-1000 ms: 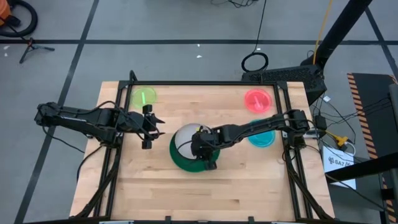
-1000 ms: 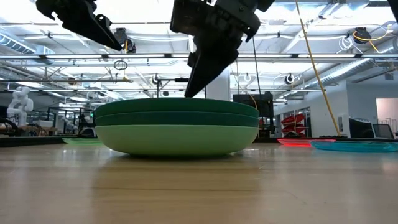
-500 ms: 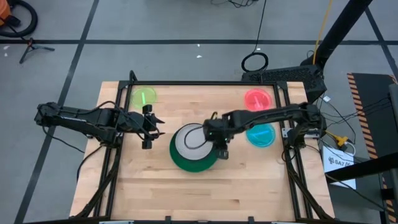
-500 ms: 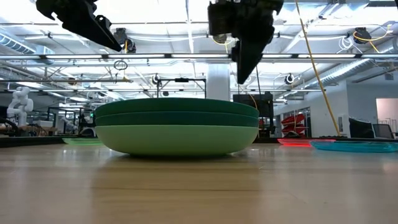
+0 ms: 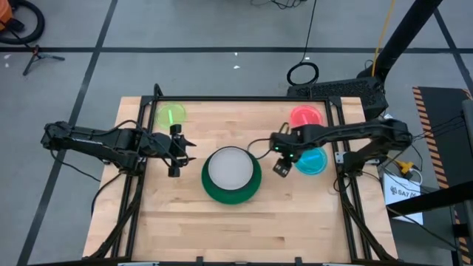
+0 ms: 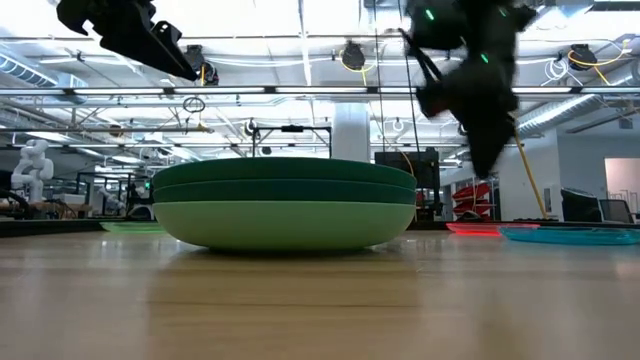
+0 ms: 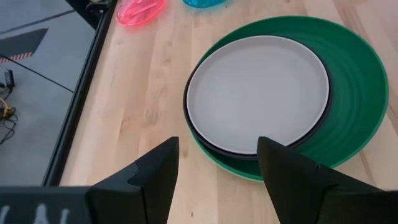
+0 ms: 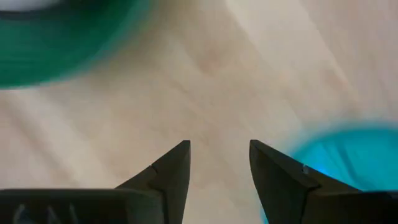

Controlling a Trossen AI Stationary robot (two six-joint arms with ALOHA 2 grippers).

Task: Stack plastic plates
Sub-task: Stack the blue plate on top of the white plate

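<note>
White plate [image 5: 230,167] now tops the stack [image 5: 231,177] at mid-tabletop, uncovered: the right end effector [image 5: 281,158], over it a second ago, has released and swung off toward the right edge, fingers spread and empty, hanging between the stack and the cyan plate [image 5: 311,161]. Judged: medium plates done, small ones next, cyan likely first. Count from above and the left wrist view: stack shows one white, one dark plate rim under it, one dark green large; the low view shows three large layers, two dark green over mint. Loose: three small, namely lime [image 5: 171,115] near the far-left corner, red [image 5: 306,117] near the far-right corner, cyan just nearer. Left end effector [image 5: 179,150] waits beside the stack's left, open, empty.
</note>
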